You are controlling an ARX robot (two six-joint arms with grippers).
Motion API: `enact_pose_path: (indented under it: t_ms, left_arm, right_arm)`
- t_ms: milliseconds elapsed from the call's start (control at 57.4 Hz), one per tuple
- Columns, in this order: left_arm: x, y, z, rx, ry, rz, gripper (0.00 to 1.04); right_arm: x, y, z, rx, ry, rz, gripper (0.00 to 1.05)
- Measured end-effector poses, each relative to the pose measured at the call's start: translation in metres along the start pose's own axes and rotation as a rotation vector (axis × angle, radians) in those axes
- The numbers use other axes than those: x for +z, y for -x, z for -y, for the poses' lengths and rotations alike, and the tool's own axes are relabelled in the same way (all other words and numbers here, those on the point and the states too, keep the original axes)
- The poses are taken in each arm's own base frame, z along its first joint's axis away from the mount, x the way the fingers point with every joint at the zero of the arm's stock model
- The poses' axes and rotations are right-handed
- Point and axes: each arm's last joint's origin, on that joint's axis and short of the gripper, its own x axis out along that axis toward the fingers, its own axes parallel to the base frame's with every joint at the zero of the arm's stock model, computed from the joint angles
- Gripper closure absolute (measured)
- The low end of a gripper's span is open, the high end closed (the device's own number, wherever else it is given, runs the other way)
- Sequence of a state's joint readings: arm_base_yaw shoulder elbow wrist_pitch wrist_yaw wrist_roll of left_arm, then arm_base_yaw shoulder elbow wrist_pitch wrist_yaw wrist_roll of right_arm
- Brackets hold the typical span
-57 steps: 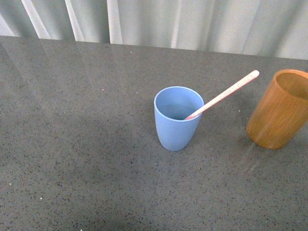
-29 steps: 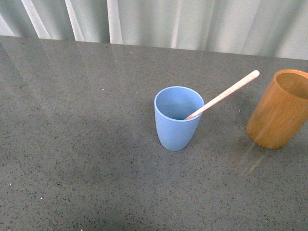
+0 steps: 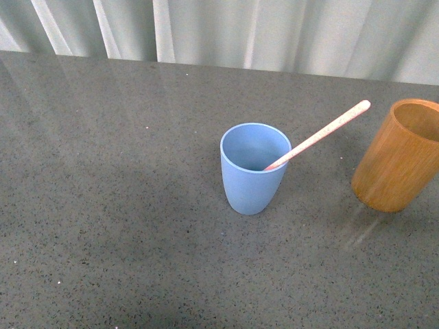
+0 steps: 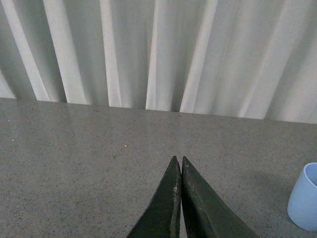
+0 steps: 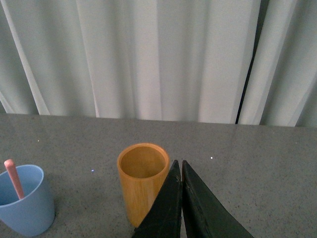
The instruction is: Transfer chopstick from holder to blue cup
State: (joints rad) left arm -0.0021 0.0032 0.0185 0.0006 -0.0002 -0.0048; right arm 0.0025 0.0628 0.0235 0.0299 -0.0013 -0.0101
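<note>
The light blue cup [image 3: 253,166] stands upright near the middle of the grey table. One pinkish chopstick [image 3: 321,134] with a cream speckled end leans in it, pointing toward the holder. The orange-brown wooden holder [image 3: 400,155] stands at the right edge of the front view and looks empty in the right wrist view [image 5: 141,181]. The cup [image 5: 26,199] and chopstick [image 5: 13,177] also show there. My left gripper [image 4: 178,161] is shut and empty, with a sliver of the cup [image 4: 305,197] beside it. My right gripper [image 5: 178,163] is shut and empty, just beside the holder. Neither arm shows in the front view.
The speckled grey tabletop [image 3: 116,205] runs back to a white pleated curtain [image 3: 274,31] behind its far edge. Nothing else stands on the table in these views.
</note>
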Motion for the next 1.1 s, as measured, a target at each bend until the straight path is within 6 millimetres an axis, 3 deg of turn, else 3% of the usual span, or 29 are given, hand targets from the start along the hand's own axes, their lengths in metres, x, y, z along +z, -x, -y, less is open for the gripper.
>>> enact_pose_path:
  t_ms: [471,558,854,941,976,1098]
  left_arm:
    - [0.0,0.0,0.0,0.0,0.0,0.0,1.0]
    - [0.0,0.0,0.0,0.0,0.0,0.0,0.79]
    - [0.0,0.0,0.0,0.0,0.0,0.0,0.28]
    - [0.0,0.0,0.0,0.0,0.0,0.0,0.07]
    - [0.0,0.0,0.0,0.0,-0.001,0.0,0.05]
    - [0.0,0.0,0.0,0.0,0.0,0.0,0.07]
  right_arm:
    - [0.0018,0.0039,0.0001,-0.002,0.0,0.03,1.04]
    - [0.0018,0.0039,0.0001,-0.002,0.0,0.03,0.84]
    - [0.0018,0.0039,0.0001,-0.002,0.0,0.03,0.32]
    - [0.0018,0.0039,0.0001,-0.002,0.0,0.03,0.13]
    - [0.0018,0.0039,0.0001,-0.002,-0.002,0.03,0.08]
    - [0.0018,0.0039,0.0001,-0.002,-0.003,0.031,0.1]
